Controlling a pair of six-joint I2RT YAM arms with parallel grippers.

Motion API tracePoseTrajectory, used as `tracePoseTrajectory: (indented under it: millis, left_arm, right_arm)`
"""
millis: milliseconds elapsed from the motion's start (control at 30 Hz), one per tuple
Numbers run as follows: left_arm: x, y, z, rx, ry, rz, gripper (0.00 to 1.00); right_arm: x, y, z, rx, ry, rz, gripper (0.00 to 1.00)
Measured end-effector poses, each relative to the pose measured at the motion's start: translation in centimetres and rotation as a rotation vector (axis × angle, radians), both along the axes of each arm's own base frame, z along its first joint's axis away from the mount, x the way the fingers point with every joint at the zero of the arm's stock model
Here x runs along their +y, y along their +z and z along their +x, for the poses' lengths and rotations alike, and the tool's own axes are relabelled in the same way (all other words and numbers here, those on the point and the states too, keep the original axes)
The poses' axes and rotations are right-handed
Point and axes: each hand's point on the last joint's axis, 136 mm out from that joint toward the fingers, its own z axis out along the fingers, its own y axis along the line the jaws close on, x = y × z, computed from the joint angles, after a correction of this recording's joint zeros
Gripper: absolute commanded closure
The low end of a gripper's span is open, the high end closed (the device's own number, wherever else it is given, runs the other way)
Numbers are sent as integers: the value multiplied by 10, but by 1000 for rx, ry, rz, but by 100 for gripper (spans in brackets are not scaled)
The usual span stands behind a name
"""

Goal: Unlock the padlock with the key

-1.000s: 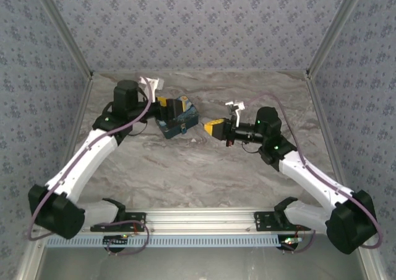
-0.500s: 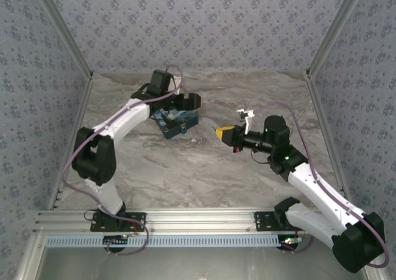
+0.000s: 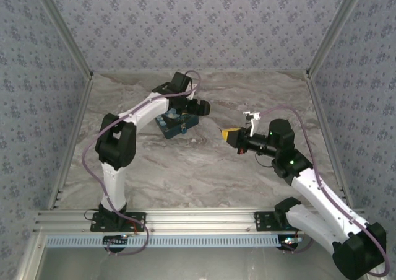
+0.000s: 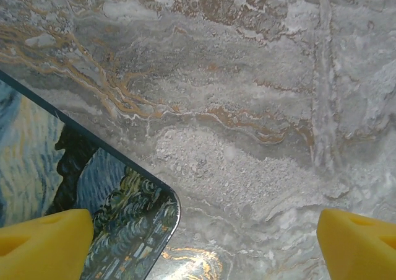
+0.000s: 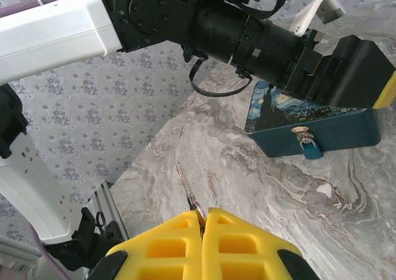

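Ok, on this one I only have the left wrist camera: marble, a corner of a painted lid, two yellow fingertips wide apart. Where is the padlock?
Observer: The right wrist camera shows it. A small blue padlock hangs on the front of the blue box.
Operator: And the key?
Observer: The right gripper is shut on the key, with the blade sticking out past the fingertips.
Operator: Is it in the lock yet?
Observer: No. From above, a stretch of bare table lies between the right gripper and the box.
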Motion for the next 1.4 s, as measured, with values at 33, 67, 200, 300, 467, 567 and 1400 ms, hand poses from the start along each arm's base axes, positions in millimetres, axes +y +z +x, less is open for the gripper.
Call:
tracePoseTrajectory:
  millis: [33, 67, 200, 300, 467, 567, 1400]
  left_arm:
    - [-1, -1, -1, -2, -3, 6, 8]
    - [-2, -1, -2, -4, -7, 10, 8]
    - [-9, -4, -9, -18, -25, 18, 8]
    - [-11, -5, -20, -29, -40, 15, 8]
    - [-15, -5, -47, -27, -63, 9, 9]
    - [-17, -5, -62, -16, -72, 7, 9]
    - [-75, -2, -140, 75, -168, -57, 9]
  right_arm:
    - [-1, 0, 0, 1, -4, 0, 100]
    - [-2, 0, 1, 2, -9, -1, 100]
    - [-10, -4, 5, 22, -36, -10, 100]
    - [-18, -6, 10, 33, -68, -14, 100]
    - [-34, -4, 15, 33, -120, -11, 100]
    - [-44, -4, 16, 40, -150, -11, 100]
    - [-103, -16, 17, 155, -318, 4, 100]
